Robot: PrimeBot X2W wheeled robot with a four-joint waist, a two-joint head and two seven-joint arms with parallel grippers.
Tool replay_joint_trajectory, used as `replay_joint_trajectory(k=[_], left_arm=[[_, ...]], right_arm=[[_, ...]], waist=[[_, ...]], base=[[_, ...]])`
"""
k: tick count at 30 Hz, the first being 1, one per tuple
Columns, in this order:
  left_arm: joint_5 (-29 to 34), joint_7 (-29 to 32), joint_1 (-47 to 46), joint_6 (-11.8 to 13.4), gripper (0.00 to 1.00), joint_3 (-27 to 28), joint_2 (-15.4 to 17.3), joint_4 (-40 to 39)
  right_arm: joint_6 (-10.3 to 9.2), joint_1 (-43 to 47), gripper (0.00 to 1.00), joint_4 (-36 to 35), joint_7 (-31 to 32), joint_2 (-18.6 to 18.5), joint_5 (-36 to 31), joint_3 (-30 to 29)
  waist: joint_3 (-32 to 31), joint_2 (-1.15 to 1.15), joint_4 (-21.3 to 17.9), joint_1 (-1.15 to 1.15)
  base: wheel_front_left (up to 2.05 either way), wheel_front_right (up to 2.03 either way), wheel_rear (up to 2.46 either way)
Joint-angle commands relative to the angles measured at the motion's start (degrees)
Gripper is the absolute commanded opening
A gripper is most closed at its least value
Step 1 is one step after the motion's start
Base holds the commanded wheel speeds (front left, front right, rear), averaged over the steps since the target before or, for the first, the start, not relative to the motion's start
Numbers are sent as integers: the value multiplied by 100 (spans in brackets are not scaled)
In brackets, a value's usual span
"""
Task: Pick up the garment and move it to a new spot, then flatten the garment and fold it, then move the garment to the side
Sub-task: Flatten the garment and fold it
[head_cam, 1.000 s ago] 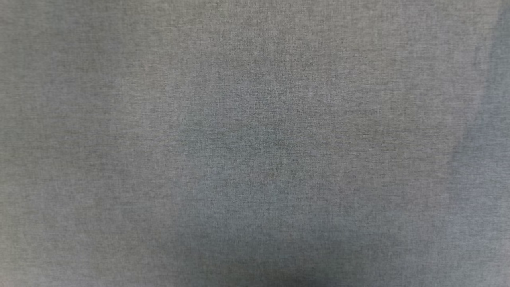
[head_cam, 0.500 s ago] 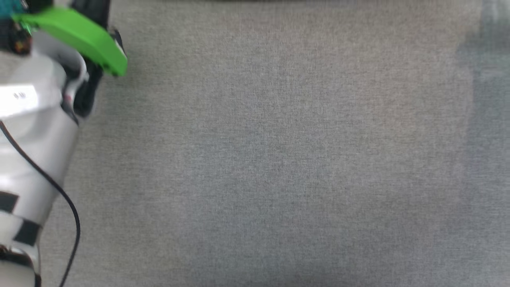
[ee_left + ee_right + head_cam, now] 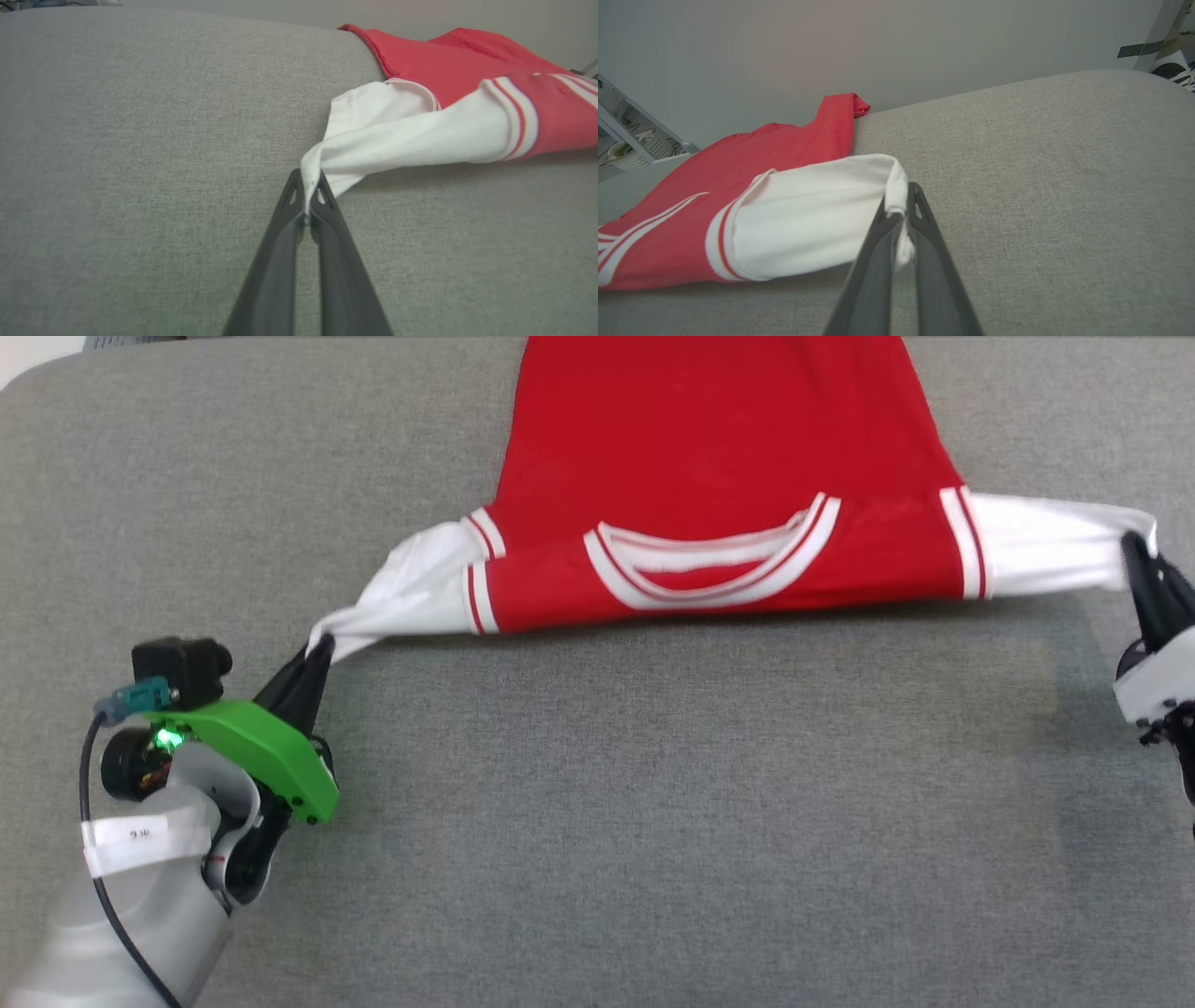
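Holding red jersey-style shirt [image 3: 709,448] w/ white short sleeves + red-white striped trim by both sleeve ends. Pinched fully closed on left sleeve tip w/ L gripper [image 3: 316,651], on right sleeve edge w/ R gripper [image 3: 1137,549]. Spread across far middle of grey woven-fabric surface [image 3: 653,821], collar toward robot, sleeves drawn outward.

Red garment [image 3: 709,439], white striped sleeves [image 3: 1046,555]

left arm [image 3: 140,905]: pale grey | bracket [image 3: 257,749]: green | cable [image 3: 83,767]: black | fingers [image 3: 275,261]: dark
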Motion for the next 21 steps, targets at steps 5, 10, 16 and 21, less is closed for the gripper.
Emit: replay_joint_trajectory(k=[5,10,16,21], left_arm=[[-127,-72,705,217,0,25,120,-181],[-220,-92,1295,330,0,-40,119,-440],[-280,85,1877,318,0,-245,256,-896],[-401,402,2378,480,0,-378,490,-1446]], right_arm=[[-11,767,0,-230,-96,-255,101,26],[-11,1557,0,-427,304,-405,155,223],[-11,2227,0,-891,788,-619,184,459],[-11,2814,0,-1322,1275,-821,232,576]], waist=[[-587,0,-41,1],[-998,0,-35,1],[-1413,0,-57,1],[-1670,0,-63,1]], base=[[0,0,0],[0,0,0],[0,0,0],[0,0,0]])
